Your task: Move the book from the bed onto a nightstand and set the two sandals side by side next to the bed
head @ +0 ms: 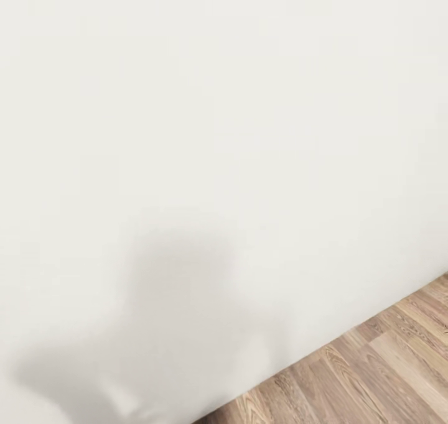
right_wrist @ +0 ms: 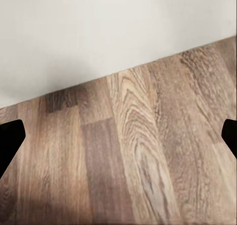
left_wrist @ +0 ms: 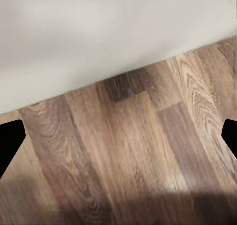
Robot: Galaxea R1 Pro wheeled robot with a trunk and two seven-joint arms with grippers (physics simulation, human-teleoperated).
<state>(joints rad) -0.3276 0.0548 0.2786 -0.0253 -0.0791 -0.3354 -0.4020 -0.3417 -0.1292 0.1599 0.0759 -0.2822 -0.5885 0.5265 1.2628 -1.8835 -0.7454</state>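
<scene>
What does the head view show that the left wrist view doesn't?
The head view has a soft grey shadow cast on the plain white wall. The left wrist view has the left gripper, its two black fingertips wide apart at the picture's edges, nothing between them. Both share the white wall and the brown wood-plank floor.

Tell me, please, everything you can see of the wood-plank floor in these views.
The floor looks like brown wood planks with strong, wavy grain, the boards varying from pale tan to darker brown. In the head view a strip of it sits in the lower right corner, meeting the plain white wall along a slanted line. Both wrist views look down on more planks, some noticeably darker, meeting the wall along the same kind of edge. Soft shadow darkens the boards nearest each wrist camera. Nothing is seen lying on it.
</scene>
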